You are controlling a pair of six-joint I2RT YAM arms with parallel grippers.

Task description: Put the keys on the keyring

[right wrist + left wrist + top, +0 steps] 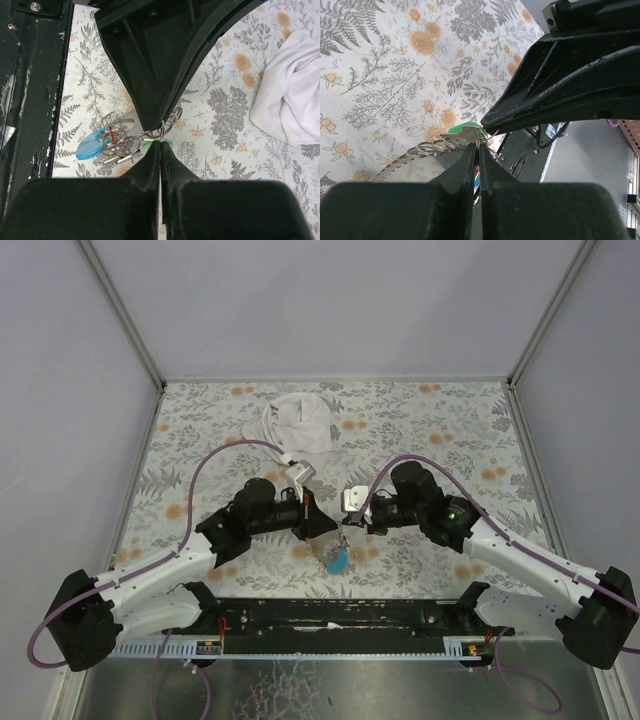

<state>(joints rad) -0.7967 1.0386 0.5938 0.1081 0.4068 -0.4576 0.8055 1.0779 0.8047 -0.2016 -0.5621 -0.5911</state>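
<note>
**Top view.** The left gripper (322, 525) and right gripper (349, 524) are meeting tip to tip over the floral worktop (450, 430). The keyring (336, 558) is showing just below the tips, near the front edge. A white cloth (297, 425) is lying well behind, apart from both arms.

**Left wrist.** The left gripper is pressing its jaws together at the keyring's wire rings (432, 147). A green key (465, 130) is sitting just beyond the tips. The right gripper's black body is blocking the upper right.

**Right wrist.** The right gripper is pressing its jaws together against a ring. Each gripper is pinching part of the keyring. The left gripper is covering the top. A blue piece (90, 146) and a red key (114, 131) are hanging left, with the cloth at the right.
</note>
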